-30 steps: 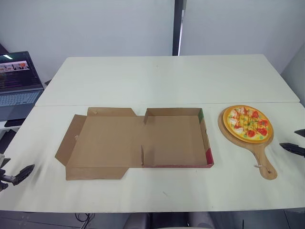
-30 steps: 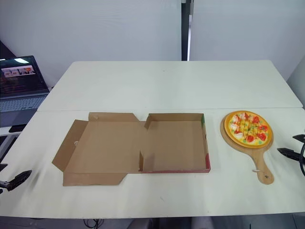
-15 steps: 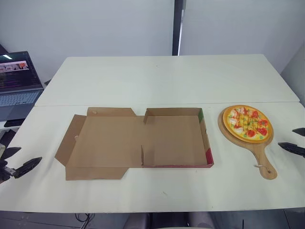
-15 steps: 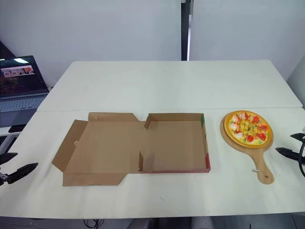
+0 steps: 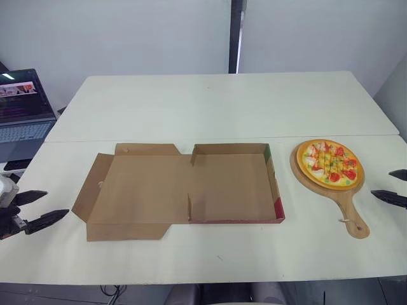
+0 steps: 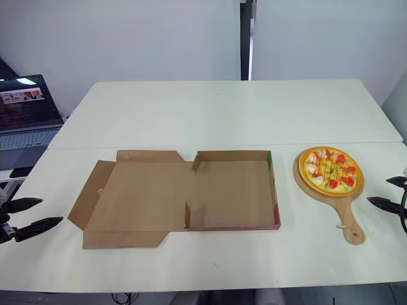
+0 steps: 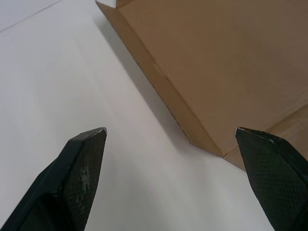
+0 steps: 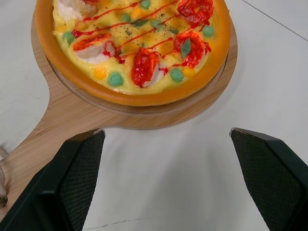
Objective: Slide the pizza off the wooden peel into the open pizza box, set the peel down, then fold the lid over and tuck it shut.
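Head stereo overhead; wrists near pizza (image 8: 134, 48), box (image 7: 216, 72)

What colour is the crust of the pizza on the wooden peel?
The pizza has an orange crust; the right wrist view shows it best.

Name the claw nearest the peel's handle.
The right claw, open beside the handle of the wooden peel. The left claw is across the table, by the pizza box lid.

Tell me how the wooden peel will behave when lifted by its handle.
The wooden peel looks like a stiff board, so it probably won't flex. The pizza sits on its round end, away from the handle, so it likely feels front-heavy. Tilted, the pizza may slide off.
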